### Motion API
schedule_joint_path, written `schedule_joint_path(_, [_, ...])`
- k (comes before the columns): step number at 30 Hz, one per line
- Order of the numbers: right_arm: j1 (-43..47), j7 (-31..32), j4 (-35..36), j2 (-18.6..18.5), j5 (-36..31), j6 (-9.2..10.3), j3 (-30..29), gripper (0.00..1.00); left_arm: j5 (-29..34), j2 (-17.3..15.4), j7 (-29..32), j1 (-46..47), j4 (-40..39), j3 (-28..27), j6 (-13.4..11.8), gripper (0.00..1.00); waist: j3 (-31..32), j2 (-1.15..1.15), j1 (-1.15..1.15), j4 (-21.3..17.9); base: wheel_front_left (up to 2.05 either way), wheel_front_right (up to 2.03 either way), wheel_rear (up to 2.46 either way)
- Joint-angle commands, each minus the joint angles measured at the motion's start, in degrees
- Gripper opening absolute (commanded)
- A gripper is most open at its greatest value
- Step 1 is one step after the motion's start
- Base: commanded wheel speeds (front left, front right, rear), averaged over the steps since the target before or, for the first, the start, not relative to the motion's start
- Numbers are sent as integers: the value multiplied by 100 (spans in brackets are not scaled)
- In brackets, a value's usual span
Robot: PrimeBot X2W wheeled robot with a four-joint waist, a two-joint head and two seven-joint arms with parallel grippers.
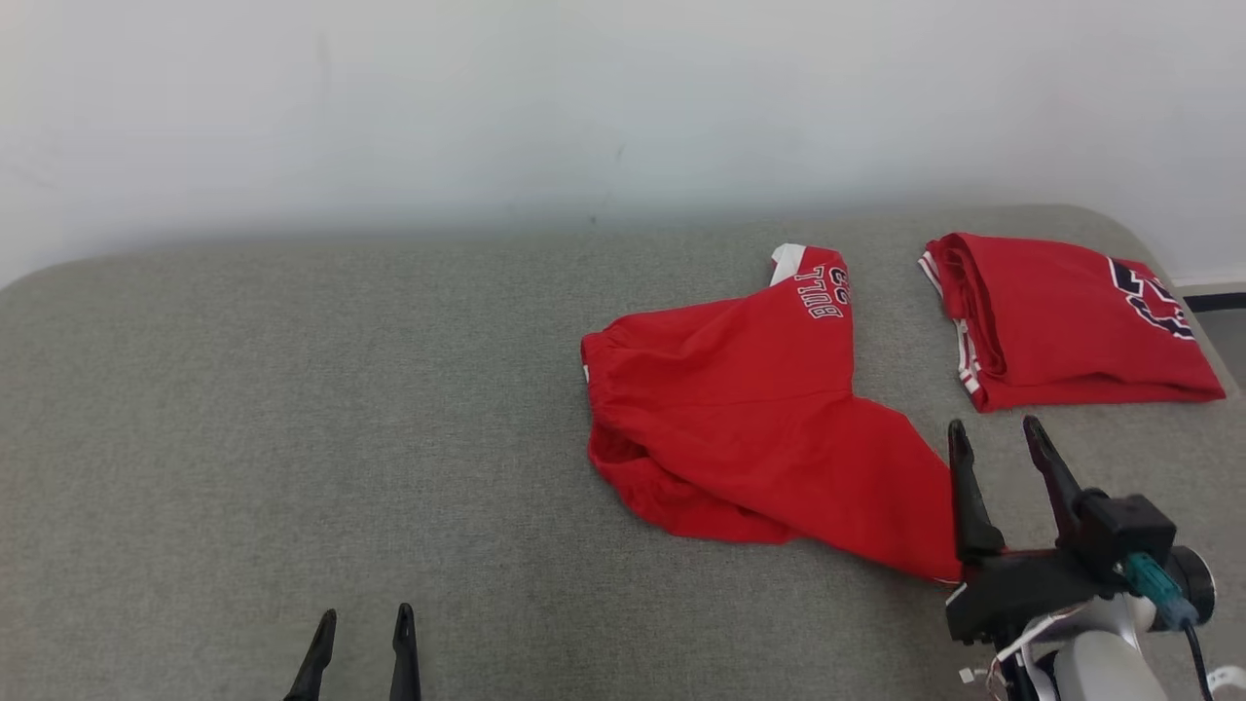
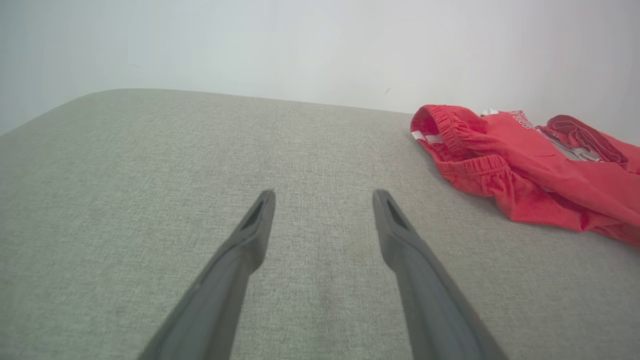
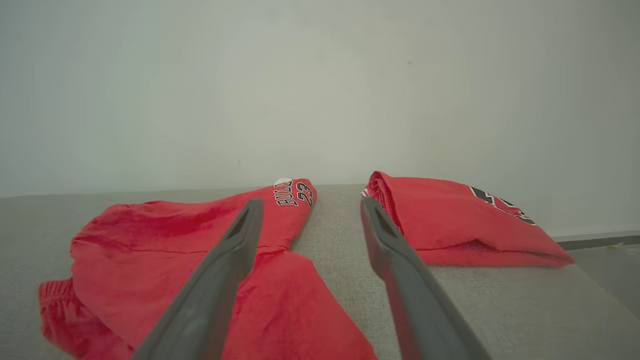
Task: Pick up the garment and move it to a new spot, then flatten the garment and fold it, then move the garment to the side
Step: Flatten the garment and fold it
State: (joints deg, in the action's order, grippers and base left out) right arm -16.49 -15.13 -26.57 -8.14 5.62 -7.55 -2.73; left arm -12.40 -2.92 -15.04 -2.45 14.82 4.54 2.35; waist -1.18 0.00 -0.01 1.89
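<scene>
The right gripper (image 1: pixel 995 426) stands wide open and holds nothing, its two long, dark, tapered fingers spread over the lower leg hem of the garment (image 1: pixel 740 409). Whether a finger touches the cloth is not clear. The garment is a pair of red shorts of thin, creased fabric with a gathered elastic waistband and white lettering on one leg, lying rumpled right of centre on the grey woven pad (image 1: pixel 292 409) with rounded corners. Just beyond it lies a second red garment (image 1: pixel 1061 321), folded into a neat slab with white-striped trim. The left gripper (image 1: pixel 365 613) is equally wide open and empty, over bare weave well away from the shorts.
</scene>
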Motion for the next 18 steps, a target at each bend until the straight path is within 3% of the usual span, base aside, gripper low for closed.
schedule_joint_path(1, [246,4,238,88,7,16,-75,100,66,5,-19,1,-42,-12,-10,100,-57,0,1,-139,0,0,0])
schedule_joint_path(5, [709,4,692,294,-97,16,-35,100,187,5,-18,197,-35,32,85,100,-149,0,1,-245,0,0,0])
schedule_joint_path(12, [940,4,835,508,-104,16,254,100,718,-95,-18,1133,392,470,452,100,-395,0,1,-582,0,0,0])
schedule_joint_path(18, [832,3,791,530,60,16,525,100,649,-414,-18,2134,1394,1415,520,100,-602,0,1,-1008,0,0,0])
